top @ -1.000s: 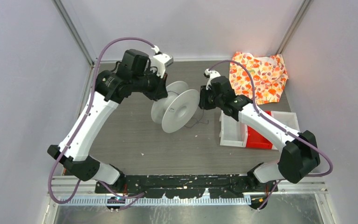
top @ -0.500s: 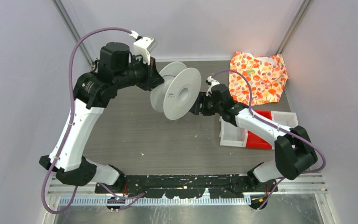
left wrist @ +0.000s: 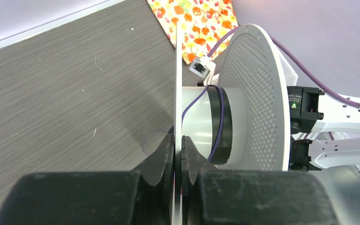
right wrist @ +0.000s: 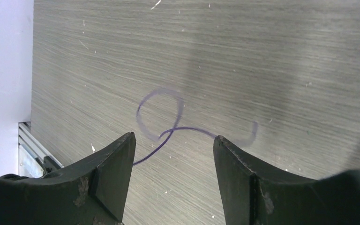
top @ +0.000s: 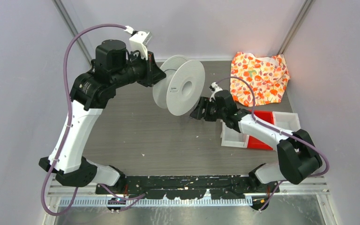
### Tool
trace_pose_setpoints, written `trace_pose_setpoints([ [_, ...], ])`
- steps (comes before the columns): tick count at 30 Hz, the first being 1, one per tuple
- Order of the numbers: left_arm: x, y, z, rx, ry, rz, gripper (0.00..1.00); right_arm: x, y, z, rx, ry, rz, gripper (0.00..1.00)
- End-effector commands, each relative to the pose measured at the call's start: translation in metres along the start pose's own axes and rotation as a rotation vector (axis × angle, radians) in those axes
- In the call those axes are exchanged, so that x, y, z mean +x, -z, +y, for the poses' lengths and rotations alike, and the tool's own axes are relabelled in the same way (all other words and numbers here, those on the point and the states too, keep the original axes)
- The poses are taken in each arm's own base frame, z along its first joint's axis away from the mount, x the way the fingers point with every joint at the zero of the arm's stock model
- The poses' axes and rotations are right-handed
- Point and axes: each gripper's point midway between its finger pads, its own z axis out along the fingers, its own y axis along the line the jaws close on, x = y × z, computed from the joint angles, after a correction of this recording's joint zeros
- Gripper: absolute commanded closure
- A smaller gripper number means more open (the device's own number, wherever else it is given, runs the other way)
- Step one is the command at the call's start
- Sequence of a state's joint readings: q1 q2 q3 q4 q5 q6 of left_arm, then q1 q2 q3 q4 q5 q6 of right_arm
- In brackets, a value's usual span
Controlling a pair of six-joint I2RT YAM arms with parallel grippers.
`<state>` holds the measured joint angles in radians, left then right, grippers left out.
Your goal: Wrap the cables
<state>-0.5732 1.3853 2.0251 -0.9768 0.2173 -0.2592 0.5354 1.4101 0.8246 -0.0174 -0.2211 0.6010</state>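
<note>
Looking from above, we see the left gripper [top: 157, 75] pinching the thin rim of one round side of the white spool [top: 182, 89]. In the left wrist view its two black fingers [left wrist: 161, 158] press tight on that flat edge, one on each side. The spool is held on edge above the table, and its far rim is near the back wall.

The cable [left wrist: 221, 119] is thin and purple. A few turns of it go round the spool's middle drum, between the two round sides, over a dark band.

The right gripper [right wrist: 173, 140] sits just beside the spool's near right edge, not touching it. Its jaws are wide apart and hold nothing. Between them we see a loose bit of cable making a small loop and a curl over the grey table [top: 136, 136]. It looks blurry, so we cannot tell if it lies flat or hangs.

The biggest open stretch of table is between the spool and the arm bases. On the right it is tighter. The white and red bins [top: 234, 143] sit right under the right arm. The flowery cloth [top: 260, 77] fills the far right corner, by the wall.
</note>
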Motion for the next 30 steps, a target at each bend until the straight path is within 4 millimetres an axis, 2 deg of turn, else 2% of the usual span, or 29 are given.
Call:
trace_pose_setpoints([
  [1,-0.056,0.022,-0.017,0.048,-0.011,-0.214,1.0,-0.008,0.012,0.013,-0.058,-0.026,-0.049,0.33],
  [6,-0.06,0.022,-0.019,0.054,-0.009,-0.226,0.99,-0.005,0.009,0.007,-0.038,-0.065,-0.059,0.33],
  [12,-0.064,0.022,-0.019,0.056,-0.008,-0.24,0.99,-0.008,0.003,0.012,-0.058,-0.098,-0.055,0.33],
  [18,-0.064,0.022,-0.018,0.049,-0.016,-0.236,0.99,-0.002,0.003,0.013,-0.078,-0.077,-0.037,0.33],
  [24,-0.065,0.027,-0.018,0.045,-0.034,-0.236,0.99,0.002,0.008,0.012,-0.078,-0.007,-0.022,0.33],
  [30,-0.064,0.026,-0.021,0.059,-0.037,-0.223,0.99,0.004,0.016,-0.001,-0.022,0.164,0.017,0.33],
])
